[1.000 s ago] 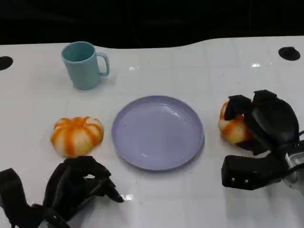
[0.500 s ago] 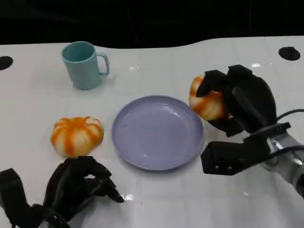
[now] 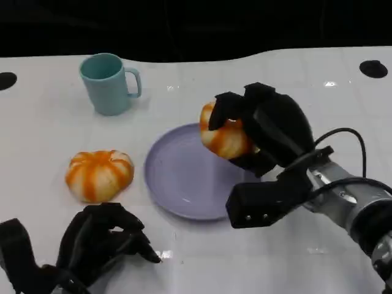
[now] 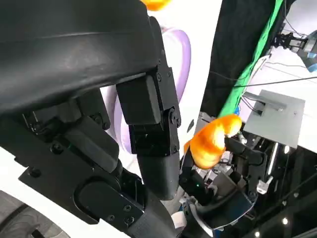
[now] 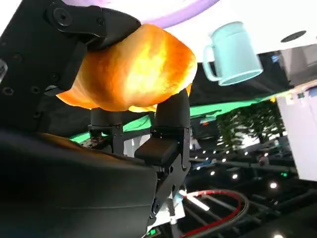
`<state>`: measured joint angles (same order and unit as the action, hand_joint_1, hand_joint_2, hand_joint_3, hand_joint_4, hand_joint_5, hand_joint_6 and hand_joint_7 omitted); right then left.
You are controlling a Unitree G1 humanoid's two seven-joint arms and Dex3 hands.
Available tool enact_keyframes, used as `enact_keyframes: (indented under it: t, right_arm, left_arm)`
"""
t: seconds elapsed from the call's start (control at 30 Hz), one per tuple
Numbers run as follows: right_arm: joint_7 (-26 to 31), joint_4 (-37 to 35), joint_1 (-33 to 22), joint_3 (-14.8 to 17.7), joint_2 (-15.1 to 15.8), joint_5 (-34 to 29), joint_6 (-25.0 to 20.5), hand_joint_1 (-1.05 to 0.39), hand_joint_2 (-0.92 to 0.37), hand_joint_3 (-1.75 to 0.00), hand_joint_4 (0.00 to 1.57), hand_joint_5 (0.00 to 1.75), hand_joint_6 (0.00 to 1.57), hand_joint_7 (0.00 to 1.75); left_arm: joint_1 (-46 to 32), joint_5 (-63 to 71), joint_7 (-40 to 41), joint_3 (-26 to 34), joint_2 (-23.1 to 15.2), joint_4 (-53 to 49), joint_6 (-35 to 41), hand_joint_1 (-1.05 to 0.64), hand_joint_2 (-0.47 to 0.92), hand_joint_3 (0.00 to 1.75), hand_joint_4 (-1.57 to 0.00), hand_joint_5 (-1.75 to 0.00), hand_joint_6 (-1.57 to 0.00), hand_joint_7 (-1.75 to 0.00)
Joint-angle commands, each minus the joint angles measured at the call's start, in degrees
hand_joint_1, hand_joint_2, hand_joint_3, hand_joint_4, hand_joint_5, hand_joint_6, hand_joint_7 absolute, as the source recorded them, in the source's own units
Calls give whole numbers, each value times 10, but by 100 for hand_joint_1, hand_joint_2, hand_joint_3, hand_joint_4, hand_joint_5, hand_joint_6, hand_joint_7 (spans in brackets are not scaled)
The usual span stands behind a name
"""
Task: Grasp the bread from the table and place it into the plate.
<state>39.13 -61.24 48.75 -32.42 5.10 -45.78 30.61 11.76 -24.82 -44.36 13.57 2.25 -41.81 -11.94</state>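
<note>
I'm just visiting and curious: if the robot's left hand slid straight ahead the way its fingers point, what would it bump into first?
Probably the right hand, which holds the other orange-striped bread. The fingers seem to aim roughly right and slightly down in the head view, so depth and exact line are uncertain; it could brush past.

white table (image 3: pixel 294 86), teal mug (image 3: pixel 109 83), lavender plate (image 3: pixel 180 177), bread (image 3: pixel 99 174)

Table (image 3: pixel 257 79) glossy white; plate (image 3: pixel 177 177) smooth lilac plastic; cup (image 3: pixel 107 82) matt teal; bread (image 3: pixel 223 138) glazed.
</note>
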Motion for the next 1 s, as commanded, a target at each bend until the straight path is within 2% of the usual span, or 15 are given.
enact_keyframes:
  t: [0.03, 0.27, 0.37, 0.4, 0.43, 0.47, 0.53, 0.57, 0.6, 0.67, 0.7, 0.73, 0.83, 0.93, 1.0]
  right_arm:
    - [-20, -18, 24, -7, -12, 1, -6, -18, -37, -116, 97, 175, 86, 142]
    - [-45, -50, 35, -9, -28, 6, -6, -16, -37, -118, 93, 175, 82, 149]
    - [-52, -62, 38, -11, -34, 3, -10, -17, -40, -116, 91, 175, 83, 143]
    - [-59, -66, 39, -12, -37, 4, -15, -18, -43, -113, 89, 175, 84, 135]
    - [-67, -69, 40, -12, -39, 5, -20, -18, -45, -105, 89, 166, 87, 116]
    - [-83, -71, 40, -10, -42, 10, -24, -18, -47, -100, 88, 163, 89, 106]
    - [-109, -73, 40, -7, -46, 19, -30, -23, -58, -74, 83, 142, 90, 69]
    - [-124, -74, 40, -5, -47, 24, -32, -26, -65, -56, 79, 120, 90, 45]
    - [-137, -74, 39, -2, -48, 28, -35, -28, -71, -44, 77, 102, 88, 30]
    - [-164, -75, 37, 3, -50, 37, -45, -35, -83, -23, 65, 62, 77, 8]
    - [-180, -74, 38, 3, -51, 39, -52, -39, -87, -17, 60, 51, 71, 4]
    - [-199, -73, 38, 4, -50, 42, -60, -46, -90, -17, 50, 40, 58, 2]
    - [-233, -67, 35, 8, -48, 49, -66, -60, -92, -22, 31, 26, 29, 0]
    - [-260, -63, 34, 11, -46, 57, -72, -71, -92, -30, 16, 20, 15, 0]
    - [-271, -57, 32, 12, -44, 61, -75, -75, -92, -33, 11, 18, 13, 0]
  left_arm:
    - [-8, -1, -2, 1, -5, 5, -3, -105, 60, 0, -157, -59, -157, -37]
    - [-10, -1, 1, 0, -4, 10, -2, -105, 60, 0, -157, -59, -157, -36]
    - [-13, 1, 7, -1, -3, 16, 2, -105, 60, 0, -157, -60, -157, -38]
    - [-14, 2, 6, -2, -3, 17, 1, -105, 60, 0, -157, -60, -157, -38]
    - [-15, 2, 6, -3, -3, 18, 0, -105, 60, 0, -157, -60, -157, -38]
    - [-16, 1, 5, -3, -3, 19, 0, -105, 60, 0, -157, -60, -157, -38]
    - [-17, 0, 5, -3, -2, 20, 1, -105, 60, 0, -157, -60, -157, -38]
    - [-17, 0, 5, -3, -2, 21, 0, -105, 60, 0, -157, -60, -157, -37]
    - [-17, 0, 5, -3, -2, 21, -1, -105, 60, 0, -157, -60, -157, -37]
    - [-17, -1, 4, -3, -1, 22, 1, -105, 60, 0, -157, -60, -157, -37]
    - [-17, -1, 4, -3, -1, 22, 1, -105, 60, 0, -157, -60, -157, -37]
    - [-17, -2, 4, -3, -1, 23, 3, -105, 60, 0, -157, -60, -157, -37]
    - [-16, -2, 2, -2, -1, 21, 1, -105, 60, 0, -157, -60, -157, -37]
    - [-16, -2, 0, -2, -2, 19, 0, -105, 60, 0, -157, -59, -157, -37]
    - [-16, -1, 0, -2, -3, 19, 0, -105, 60, 0, -157, -59, -157, -36]
